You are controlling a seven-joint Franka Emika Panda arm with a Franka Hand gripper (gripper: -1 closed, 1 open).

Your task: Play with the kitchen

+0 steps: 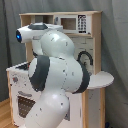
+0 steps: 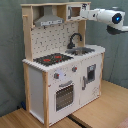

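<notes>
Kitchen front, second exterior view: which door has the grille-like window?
The oven door, lower and toward the second exterior view's left under the hob; the other door has a plain dark pane.

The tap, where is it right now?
In the second exterior view, the black tap stands over the grey sink, right of the hob, before the patterned backsplash.

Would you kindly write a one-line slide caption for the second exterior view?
White-and-wood toy kitchen with hob, sink and tap; Panda arm reaches toward its top shelf.

Arm (image 2: 107,16) reaches toward the kitchen (image 2: 62,65) upper shelf.
</notes>
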